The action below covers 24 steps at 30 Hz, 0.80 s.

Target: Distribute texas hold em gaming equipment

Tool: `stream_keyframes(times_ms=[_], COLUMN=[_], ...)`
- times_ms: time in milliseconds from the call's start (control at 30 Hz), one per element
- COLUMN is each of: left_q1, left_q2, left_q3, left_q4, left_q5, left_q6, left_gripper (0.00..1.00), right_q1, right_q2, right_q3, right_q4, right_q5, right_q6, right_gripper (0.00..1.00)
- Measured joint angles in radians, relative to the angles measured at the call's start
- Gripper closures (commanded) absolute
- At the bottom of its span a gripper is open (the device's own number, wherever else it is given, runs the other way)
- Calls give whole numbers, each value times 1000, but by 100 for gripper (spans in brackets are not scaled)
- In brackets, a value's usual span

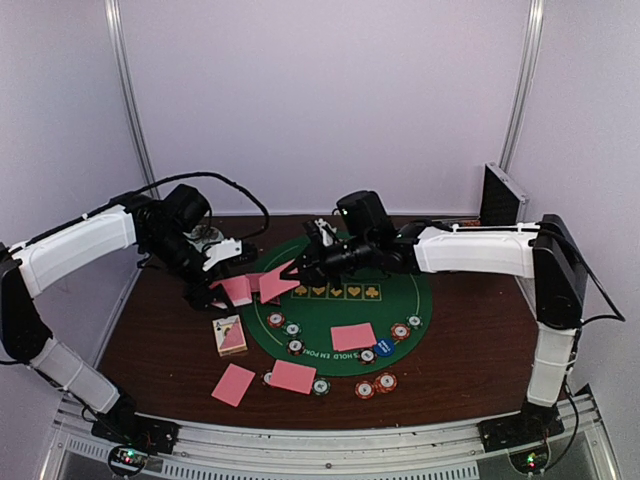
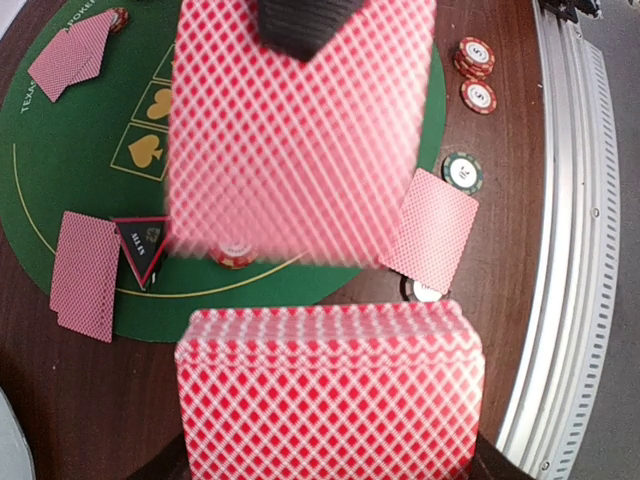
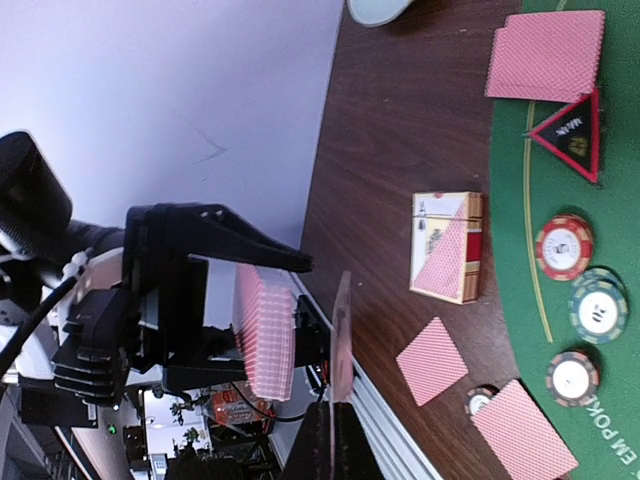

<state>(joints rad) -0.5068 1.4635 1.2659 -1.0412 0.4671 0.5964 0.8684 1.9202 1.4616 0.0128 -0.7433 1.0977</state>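
My left gripper [image 1: 222, 287] is shut on a deck of pink-backed playing cards [image 2: 330, 390] held above the table's left side. My right gripper [image 3: 338, 425] is shut on a single card [image 2: 300, 140], which stands just to the right of the deck and shows edge-on [image 3: 342, 330] in the right wrist view. On the green mat [image 1: 400, 290] lie dealt cards [image 1: 353, 336], striped chips [image 1: 400, 331], a blue disc [image 1: 384, 347] and a black-red triangle marker [image 2: 140, 245]. More cards [image 1: 233, 384] lie near the front edge.
A card box [image 1: 230, 335] lies left of the mat. The aluminium case [image 1: 500, 195] stands open at the back right. A pale blue plate [image 3: 375, 8] sits behind the left arm. The metal rail [image 2: 580, 250] runs along the front edge.
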Motion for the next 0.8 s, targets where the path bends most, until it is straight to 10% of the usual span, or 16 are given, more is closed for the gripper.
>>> stream_keyframes(times_ms=[500,800], left_q1=[0,18], left_q2=[-18,-58], left_q3=[-13,-51], left_q4=[0,-9], left_q5=[-32,-45], left_q6=[0,-1], left_gripper=[100,100], right_q1=[-81,-1], right_q2=[124,277], right_q3=[517,641], right_q4=[-756,-903], right_q5=[373,808], right_q6=[-619,-964], right_gripper=[100,100])
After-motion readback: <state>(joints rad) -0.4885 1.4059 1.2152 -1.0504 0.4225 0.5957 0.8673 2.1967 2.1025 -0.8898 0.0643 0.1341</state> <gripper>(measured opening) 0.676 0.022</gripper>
